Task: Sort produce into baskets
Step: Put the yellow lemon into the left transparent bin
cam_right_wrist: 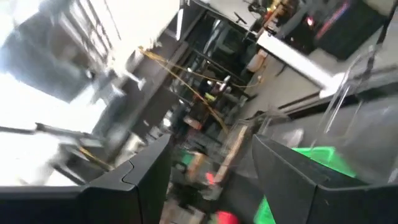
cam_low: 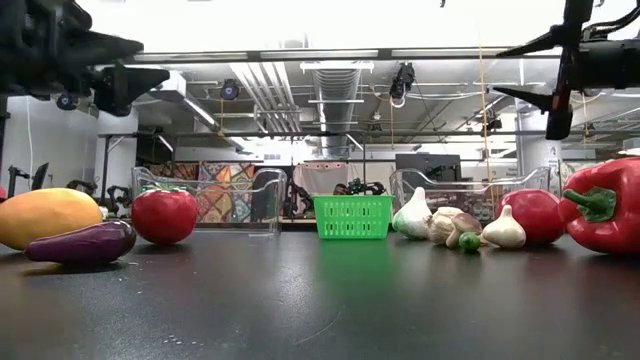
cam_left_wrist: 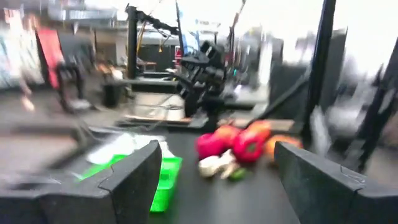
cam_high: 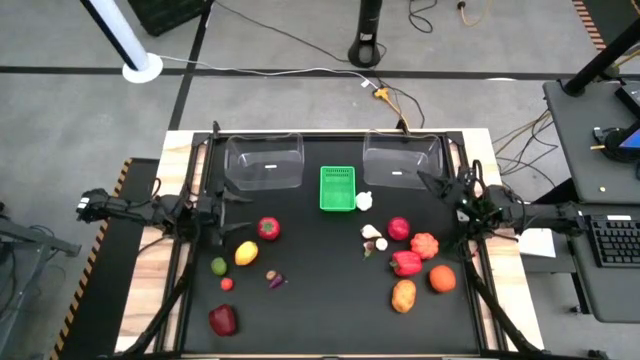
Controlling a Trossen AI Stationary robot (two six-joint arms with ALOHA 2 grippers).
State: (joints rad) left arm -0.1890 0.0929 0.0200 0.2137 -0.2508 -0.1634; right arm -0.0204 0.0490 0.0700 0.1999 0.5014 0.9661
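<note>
A black table (cam_high: 330,300) seen from above holds toy produce and three baskets. Along the far edge sit two clear plastic bins, one at left (cam_high: 264,160) and one at right (cam_high: 402,158), with a small green perforated basket (cam_high: 338,188) between them. A white garlic bulb (cam_high: 364,201) lies just beside the green basket. On the left half lie a red tomato (cam_high: 268,228), a yellow lemon-like fruit (cam_high: 246,253), a green lime (cam_high: 218,266), a small purple eggplant (cam_high: 275,280) and a dark red pepper (cam_high: 223,320). On the right half cluster more garlic (cam_high: 372,235), a red fruit (cam_high: 399,229), an orange squash (cam_high: 424,245), a red bell pepper (cam_high: 406,263), an orange fruit (cam_high: 442,278) and a potato-coloured piece (cam_high: 403,295). The left gripper (cam_high: 232,213) hangs above the table's left side, fingers spread and holding nothing — the right gripper (cam_high: 440,185) hangs near the right clear bin, fingers parted and empty too.
</note>
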